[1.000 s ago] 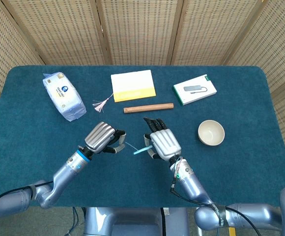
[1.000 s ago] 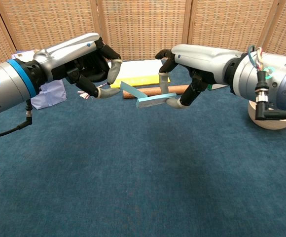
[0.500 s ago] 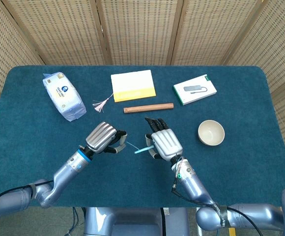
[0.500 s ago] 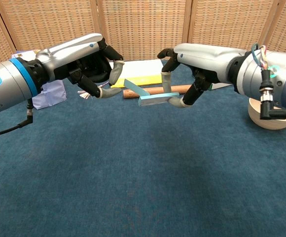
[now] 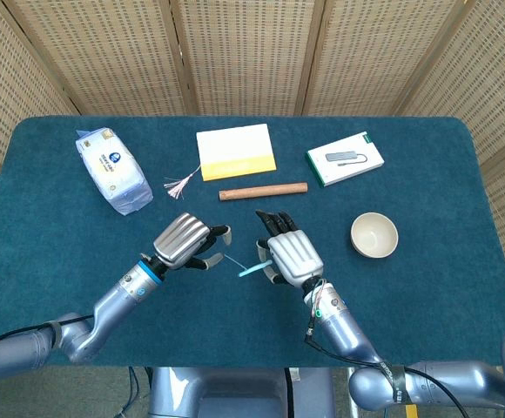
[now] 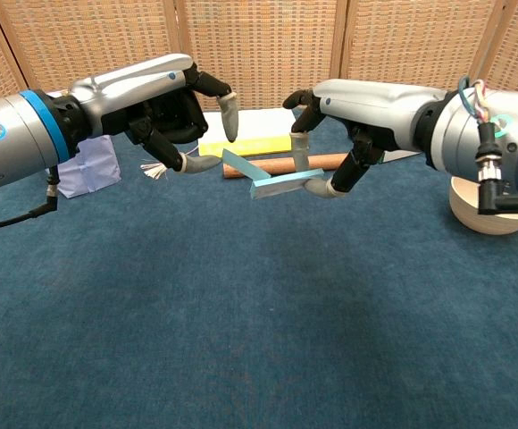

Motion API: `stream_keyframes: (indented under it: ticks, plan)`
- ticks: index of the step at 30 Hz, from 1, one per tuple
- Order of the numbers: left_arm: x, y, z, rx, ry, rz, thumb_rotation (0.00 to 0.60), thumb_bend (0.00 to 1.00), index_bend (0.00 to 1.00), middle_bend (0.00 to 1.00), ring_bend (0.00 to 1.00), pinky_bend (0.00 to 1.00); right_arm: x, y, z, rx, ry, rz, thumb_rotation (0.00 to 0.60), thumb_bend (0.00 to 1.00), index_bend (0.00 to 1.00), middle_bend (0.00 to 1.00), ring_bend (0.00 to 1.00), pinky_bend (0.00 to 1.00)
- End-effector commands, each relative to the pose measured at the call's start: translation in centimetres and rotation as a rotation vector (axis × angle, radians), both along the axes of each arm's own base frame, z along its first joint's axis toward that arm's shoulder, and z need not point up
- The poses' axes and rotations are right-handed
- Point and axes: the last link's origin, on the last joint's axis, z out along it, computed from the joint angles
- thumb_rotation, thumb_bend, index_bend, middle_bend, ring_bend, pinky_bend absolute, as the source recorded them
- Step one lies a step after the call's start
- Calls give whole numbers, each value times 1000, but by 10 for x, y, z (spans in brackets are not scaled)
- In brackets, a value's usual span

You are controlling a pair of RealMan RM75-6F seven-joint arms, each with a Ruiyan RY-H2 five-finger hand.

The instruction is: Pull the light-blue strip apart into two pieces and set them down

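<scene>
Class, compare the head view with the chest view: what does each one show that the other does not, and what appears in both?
Only the head view shows the whole dark teal table, the full white-and-blue tissue pack, the white boxed adapter and the inside of the cream bowl.

Only the chest view shows the light-blue strip bent into a V above the cloth, pinched at one end by the right hand, with the left hand at its other end.

Both show the two hands, the strip, the wooden rod and the yellow-and-white notebook.
</scene>
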Motion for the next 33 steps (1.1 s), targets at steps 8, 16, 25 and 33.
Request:
stream_keyframes:
  ticks: [8, 16, 25, 33]
  plan:
    - [9, 2, 6, -12, 13, 2, 600, 363, 435, 938, 956, 986, 2, 1, 3, 5, 3, 5, 600, 569, 623, 0, 0, 0]
    - [11, -5, 6, -66, -19, 5, 600, 443, 435, 938, 956, 985, 2, 3, 7, 25, -8, 7, 600, 569, 623, 0, 0, 0]
    - [11, -6, 4, -85, -31, 10, 600, 441, 435, 938, 956, 986, 3, 3, 9, 27, -14, 16, 600, 595, 622, 0, 0, 0]
    - [11, -6, 6, -85, -16, 14, 600, 435, 435, 938, 956, 986, 1, 0, 9, 23, -12, 9, 600, 595, 623, 0, 0, 0]
